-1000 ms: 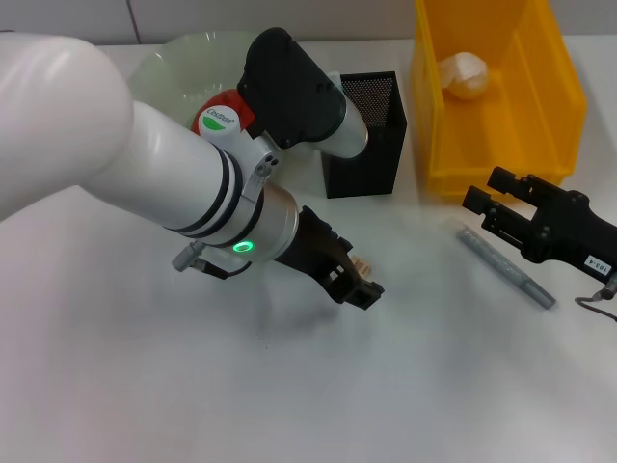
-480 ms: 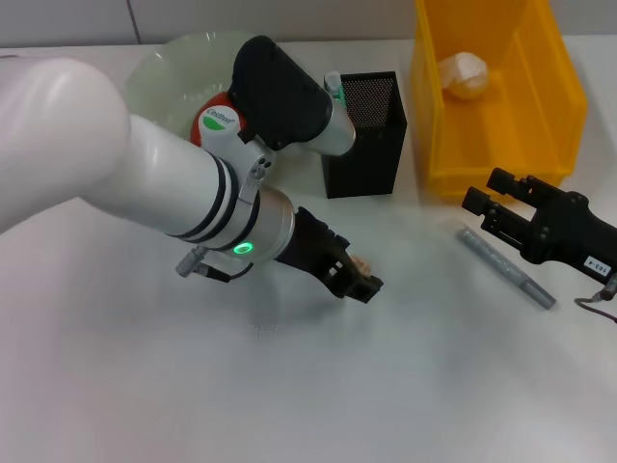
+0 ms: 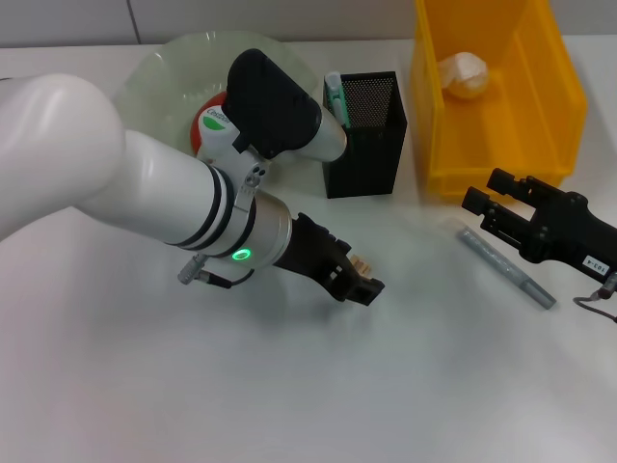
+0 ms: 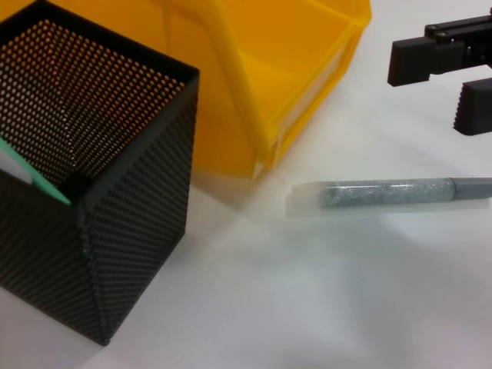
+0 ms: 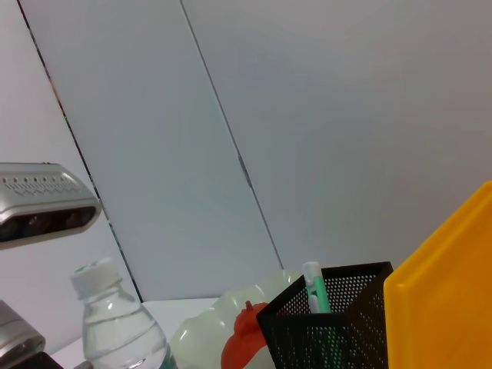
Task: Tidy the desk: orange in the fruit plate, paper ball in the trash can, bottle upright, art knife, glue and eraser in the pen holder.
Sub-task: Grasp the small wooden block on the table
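The left gripper is open around a small tan eraser (image 3: 359, 261), near the middle of the head view.

The left claw looks part open around the eraser, low over the white table (image 3: 289, 405) and in front of the black pen holder (image 3: 366, 135). I think the eraser goes in there next. A green and white stick (image 3: 333, 95) already stands in the pen holder. The paper ball (image 3: 465, 74) lies in the yellow bin (image 3: 554, 87) at the upper right. The bottle (image 5: 115, 323) stands upright in the right wrist view. The fruit plate (image 3: 164, 68) is at the upper left, but the big arm hides most of it, so I cannot tell about the orange. A grey glitter stick (image 3: 506, 267) lies flat on the table at the right, not put away. The right gripper (image 3: 480, 189) sits just beside it, claw apart, holding nothing.
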